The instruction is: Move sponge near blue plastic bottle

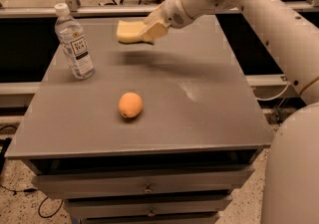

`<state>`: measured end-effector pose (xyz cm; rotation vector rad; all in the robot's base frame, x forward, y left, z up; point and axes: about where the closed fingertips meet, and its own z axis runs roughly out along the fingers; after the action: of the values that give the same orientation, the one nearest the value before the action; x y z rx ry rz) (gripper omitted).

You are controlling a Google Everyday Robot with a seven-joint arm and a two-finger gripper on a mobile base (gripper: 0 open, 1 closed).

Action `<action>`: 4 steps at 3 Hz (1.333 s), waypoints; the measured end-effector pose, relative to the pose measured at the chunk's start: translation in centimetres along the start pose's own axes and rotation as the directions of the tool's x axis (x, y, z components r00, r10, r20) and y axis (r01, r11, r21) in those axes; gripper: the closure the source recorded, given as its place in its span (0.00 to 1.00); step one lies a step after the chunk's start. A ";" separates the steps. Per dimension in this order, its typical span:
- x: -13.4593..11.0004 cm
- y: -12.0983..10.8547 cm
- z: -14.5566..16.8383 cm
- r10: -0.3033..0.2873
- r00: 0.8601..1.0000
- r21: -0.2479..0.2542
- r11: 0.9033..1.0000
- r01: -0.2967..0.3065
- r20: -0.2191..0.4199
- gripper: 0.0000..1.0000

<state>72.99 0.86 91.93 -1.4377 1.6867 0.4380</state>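
Note:
The pale yellow sponge (129, 32) is held above the far part of the grey table (199, 108), its shadow on the surface below. My gripper (151, 31) is shut on the sponge's right end, with the white arm reaching in from the upper right. The blue plastic bottle (74, 42), clear with a white cap and a white-and-dark label, stands upright at the table's far left, a short way left of the sponge.
A round orange fruit (130, 105) lies near the middle of the table. Drawers (144, 188) run under the front edge. A metal rail (99, 9) and dark gap lie behind the table. My white base (294, 178) stands at the lower right.

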 end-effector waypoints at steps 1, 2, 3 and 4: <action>-0.8 2.7 3.8 -0.051 0.998 -0.052 0.997 0.050 -0.026 1.00; -1.3 4.7 6.0 -0.076 0.997 -0.094 0.993 0.073 -0.032 1.00; -1.4 6.9 7.8 -0.093 0.995 -0.142 0.986 0.086 -0.039 0.76; -1.2 7.6 8.3 -0.098 0.994 -0.158 0.983 0.090 -0.044 0.54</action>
<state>69.07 9.74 86.19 -1.6482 1.6469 0.4929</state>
